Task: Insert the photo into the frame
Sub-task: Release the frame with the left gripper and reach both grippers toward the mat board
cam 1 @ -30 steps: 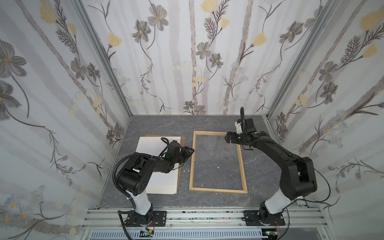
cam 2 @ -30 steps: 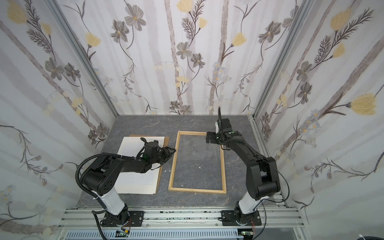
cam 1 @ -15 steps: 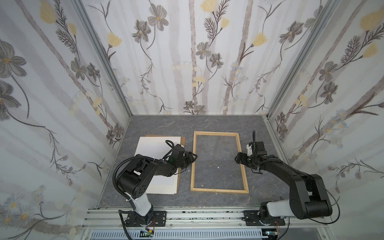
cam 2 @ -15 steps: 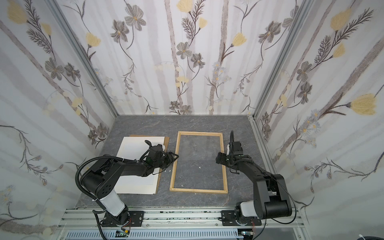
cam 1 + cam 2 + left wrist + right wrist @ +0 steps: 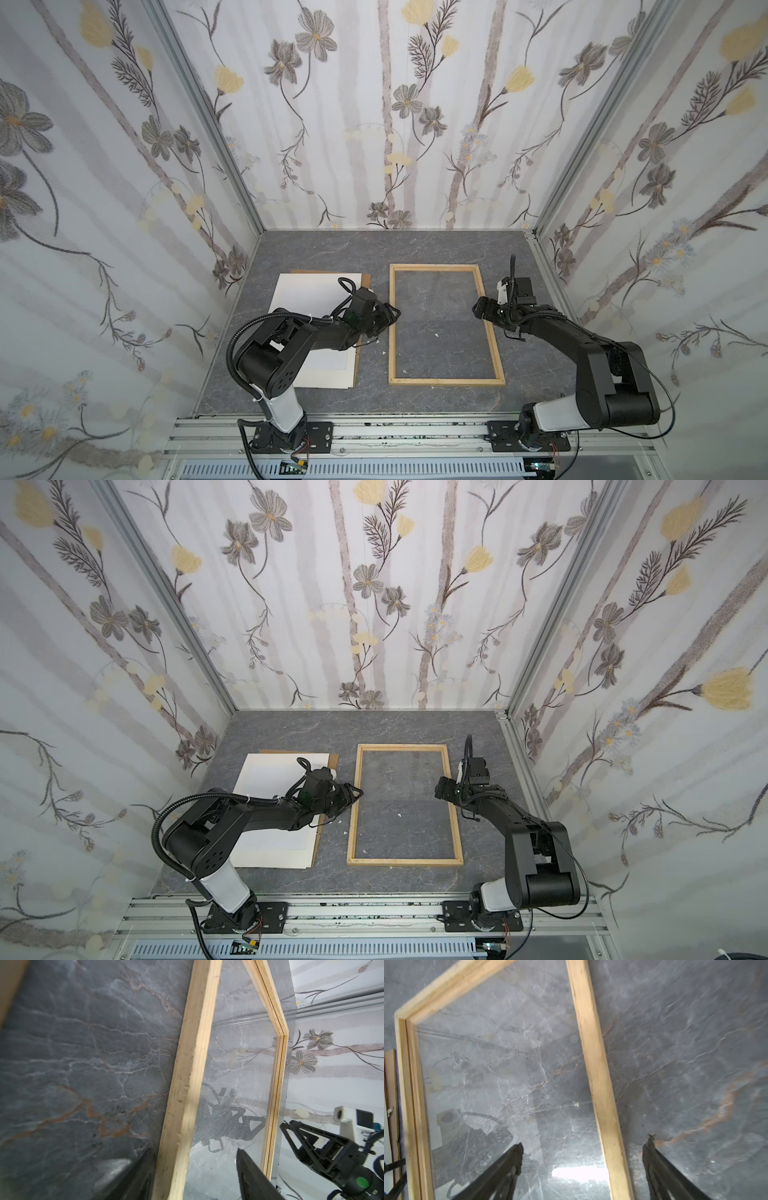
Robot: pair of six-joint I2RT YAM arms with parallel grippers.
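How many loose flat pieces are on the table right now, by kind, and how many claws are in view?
Pale wooden rectangular frame: 1
White rectangular paper sheets: 2
Brown hardboard panel under the sheets: 1
Black robot claws: 2, the left claw and the right claw
Total: 6
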